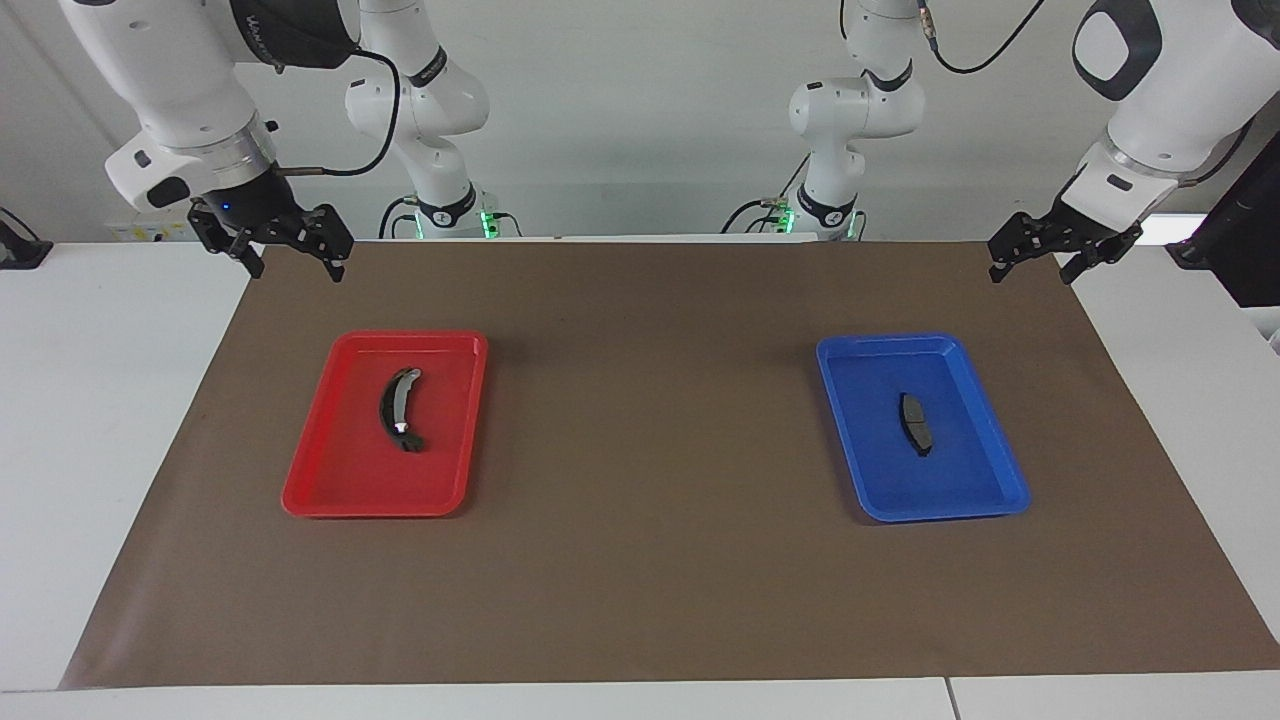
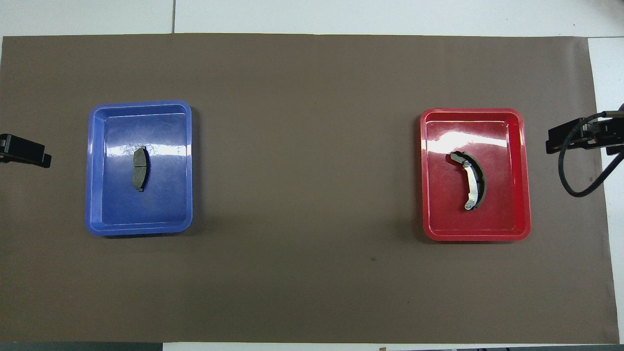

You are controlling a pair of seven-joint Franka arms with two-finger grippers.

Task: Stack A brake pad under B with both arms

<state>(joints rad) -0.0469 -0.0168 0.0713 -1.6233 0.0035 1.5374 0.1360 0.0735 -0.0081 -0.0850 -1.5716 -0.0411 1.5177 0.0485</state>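
— Where does the facing camera sit?
— High across the counter (image 1: 640, 600), looking at both robots.
— And the overhead?
— Steeply above their end; both share the brown mat (image 2: 312, 282).

A brown mat (image 1: 650, 560) covers the white table (image 1: 90, 420). A red tray (image 1: 330, 480) toward the right arm's end holds the curved piece B (image 1: 397, 408), black with silvery ends. A blue tray (image 1: 960, 490) toward the left arm's end holds the short grey brake pad (image 1: 914, 423). The right gripper (image 1: 292, 264) hangs, fingers apart, over the mat's corner; the left gripper (image 1: 1032, 272) likewise, holding nothing.
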